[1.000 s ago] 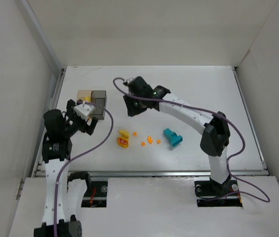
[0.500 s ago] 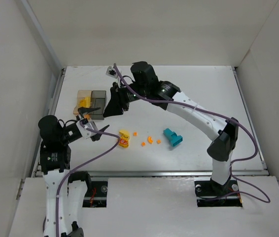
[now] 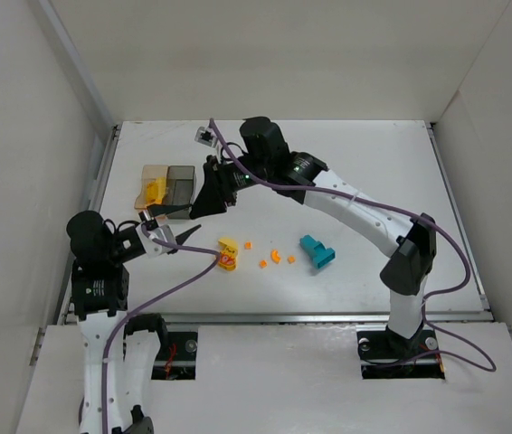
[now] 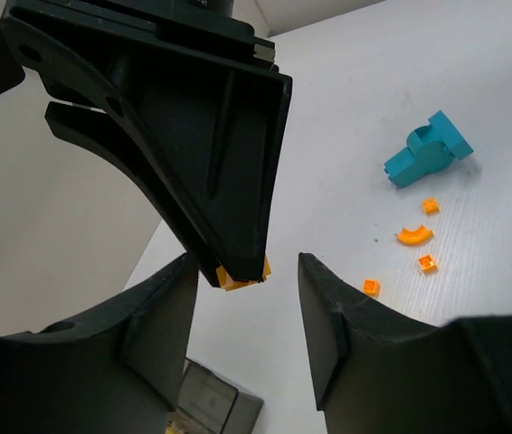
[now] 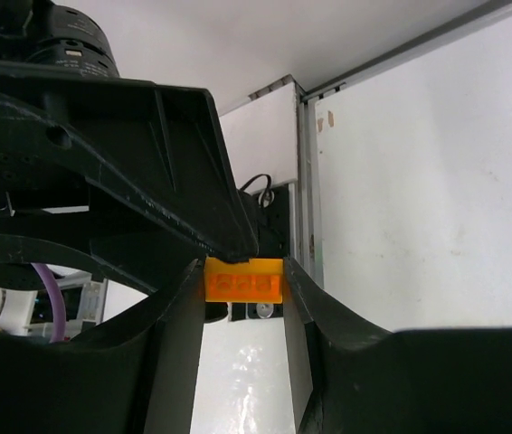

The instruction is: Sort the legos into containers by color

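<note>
My right gripper [image 3: 202, 208] is shut on a small orange lego brick [image 5: 243, 278], held above the table just right of the containers. The brick also shows at the tips of the right gripper's fingers in the left wrist view [image 4: 242, 274]. The amber container [image 3: 153, 186] holds yellow pieces; the grey container [image 3: 182, 181] adjoins it. My left gripper [image 3: 181, 237] is open and empty, just below the right gripper. On the table lie a yellow piece with red marks [image 3: 227, 254], orange bits [image 3: 276, 256] and the teal block [image 3: 317, 252].
White walls enclose the table on the left, back and right. A metal rail [image 3: 274, 317] runs along the near edge. The left arm's purple cable [image 3: 193, 271] hangs over the table beside the yellow piece.
My right gripper has swung left toward the containers with the orange brick. My left arm has risen and moved slightly to the right, its gripper now pointing right.
</note>
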Controlling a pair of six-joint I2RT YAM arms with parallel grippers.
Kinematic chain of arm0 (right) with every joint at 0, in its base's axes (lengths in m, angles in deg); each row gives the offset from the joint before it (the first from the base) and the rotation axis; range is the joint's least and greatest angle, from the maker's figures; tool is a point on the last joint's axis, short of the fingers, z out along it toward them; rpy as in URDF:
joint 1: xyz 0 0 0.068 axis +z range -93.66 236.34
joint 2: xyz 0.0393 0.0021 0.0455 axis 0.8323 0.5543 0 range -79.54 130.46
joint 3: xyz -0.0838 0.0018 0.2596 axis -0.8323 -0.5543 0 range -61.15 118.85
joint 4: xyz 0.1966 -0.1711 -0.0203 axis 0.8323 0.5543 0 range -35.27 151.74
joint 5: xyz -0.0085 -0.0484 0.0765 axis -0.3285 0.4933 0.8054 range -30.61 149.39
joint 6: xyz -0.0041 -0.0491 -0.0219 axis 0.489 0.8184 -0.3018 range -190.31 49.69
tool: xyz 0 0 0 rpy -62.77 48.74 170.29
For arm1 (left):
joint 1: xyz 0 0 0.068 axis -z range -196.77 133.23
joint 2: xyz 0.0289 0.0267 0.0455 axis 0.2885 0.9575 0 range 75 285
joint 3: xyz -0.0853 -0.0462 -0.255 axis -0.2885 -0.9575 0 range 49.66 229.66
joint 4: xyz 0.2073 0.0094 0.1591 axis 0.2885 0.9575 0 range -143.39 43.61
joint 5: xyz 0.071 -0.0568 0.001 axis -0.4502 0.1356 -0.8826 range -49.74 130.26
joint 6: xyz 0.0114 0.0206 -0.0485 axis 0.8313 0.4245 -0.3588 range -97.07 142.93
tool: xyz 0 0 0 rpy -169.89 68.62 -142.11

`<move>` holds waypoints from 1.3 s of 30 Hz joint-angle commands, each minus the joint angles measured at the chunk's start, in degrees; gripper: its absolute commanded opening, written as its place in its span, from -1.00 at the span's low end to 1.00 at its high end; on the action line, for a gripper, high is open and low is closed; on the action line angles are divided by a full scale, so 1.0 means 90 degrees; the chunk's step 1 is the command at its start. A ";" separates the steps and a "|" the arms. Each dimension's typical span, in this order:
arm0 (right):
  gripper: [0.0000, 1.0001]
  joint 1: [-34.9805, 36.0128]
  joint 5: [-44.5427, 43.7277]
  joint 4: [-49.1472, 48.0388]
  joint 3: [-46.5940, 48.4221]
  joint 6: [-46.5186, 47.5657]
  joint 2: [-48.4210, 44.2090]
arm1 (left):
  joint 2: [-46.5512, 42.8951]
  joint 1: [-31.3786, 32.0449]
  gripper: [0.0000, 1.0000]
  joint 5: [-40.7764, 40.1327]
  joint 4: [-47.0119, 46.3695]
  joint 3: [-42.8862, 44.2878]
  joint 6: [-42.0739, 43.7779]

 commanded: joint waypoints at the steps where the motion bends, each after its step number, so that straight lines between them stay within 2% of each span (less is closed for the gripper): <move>1: -0.94 0.0041 0.0290 -0.0680 0.0025 -0.0149 -0.0211 | 0.0055 0.0019 -0.15 0.0414 -0.0260 0.0268 -0.0128; 3: -0.94 0.0041 0.0291 -0.0758 0.0025 -0.0149 -0.0211 | 0.0132 0.0019 -0.23 0.0415 -0.0260 0.0326 -0.0128; 8: -0.94 0.0041 0.0350 -0.0758 0.0025 -0.0208 -0.0211 | 0.0279 0.0019 -0.26 0.0415 -0.0036 0.0453 -0.0050; 11: -0.94 0.0041 0.0350 -0.0758 0.0025 -0.0208 -0.0153 | 0.0279 0.0019 -0.46 0.0298 -0.0113 0.0453 -0.0050; 12: -0.94 0.0041 0.0350 -0.0758 0.0025 -0.0208 -0.0152 | 0.0279 0.0019 -0.61 0.0240 -0.0230 0.0453 -0.0128; 15: -0.94 0.0041 0.0350 -0.0758 0.0025 -0.0208 -0.0152 | 0.0279 0.0019 -0.82 0.0171 -0.0289 0.0453 -0.0187; 16: -0.94 0.0041 0.0350 -0.0758 0.0025 -0.0266 -0.0152 | 0.0279 0.0019 -0.96 0.0113 -0.0289 0.0453 -0.0187; 19: -0.94 0.0041 0.0350 -0.0758 0.0093 -0.0266 -0.0094 | 0.0221 0.0019 -1.00 0.0112 -0.0289 0.0386 -0.0128; 21: -0.74 0.0041 0.0350 -0.0816 0.0093 -0.0266 -0.0094 | 0.0152 0.0019 -1.00 0.0112 -0.0289 0.0327 -0.0128; 22: -0.31 0.0041 0.0350 -0.0816 0.0093 -0.0266 -0.0094 | 0.0152 0.0019 -1.00 0.0112 -0.0289 0.0326 -0.0128; 23: -0.05 0.0041 0.0350 -0.0816 0.0093 -0.0266 -0.0094 | 0.0152 0.0019 -1.00 0.0112 -0.0289 0.0326 -0.0128; 25: 0.27 0.0041 0.0350 -0.0816 0.0093 -0.0266 -0.0094 | 0.0152 0.0019 -1.00 0.0112 -0.0289 0.0326 -0.0128; 26: 0.65 0.0041 0.0350 -0.0816 0.0093 -0.0266 -0.0094 | 0.0152 0.0019 -1.00 0.0044 -0.0289 0.0326 -0.0206; 28: 0.99 0.0041 0.0282 -0.0816 0.0093 -0.0325 -0.0094 | 0.0152 0.0019 -1.00 -0.0073 -0.0289 0.0259 -0.0206; 33: 1.00 -0.0017 -0.0060 -0.0816 0.0093 -0.0325 -0.0094 | 0.0152 0.0019 -1.00 -0.0541 -0.0289 0.0111 -0.0635; 34: 1.00 -0.0018 -0.0206 -0.0758 0.0093 -0.0325 -0.0171 | 0.0220 0.0019 -1.00 -0.0881 -0.0376 0.0005 -0.0800; 36: 1.00 -0.0261 -0.0985 -0.0680 -0.0169 -0.0471 -0.0317 | 0.0357 0.0019 -1.00 -0.1438 -0.0737 -0.0123 -0.1678; 37: 1.00 -0.0359 -0.1375 -0.0602 -0.0306 -0.0742 -0.0395 | 0.0425 0.0019 -1.00 -0.2156 -0.0845 -0.0210 -0.2010; 38: 1.00 -0.0476 -0.2288 -0.0524 -0.0481 -0.0948 -0.0493 | 0.0629 0.0019 -1.00 -0.2550 -0.0943 -0.0211 -0.2361; 39: 1.00 -0.0757 -0.2751 -0.0523 -0.0889 -0.1172 -0.0600 | 0.0756 0.0019 -1.00 -0.2970 -0.1079 -0.0269 -0.3012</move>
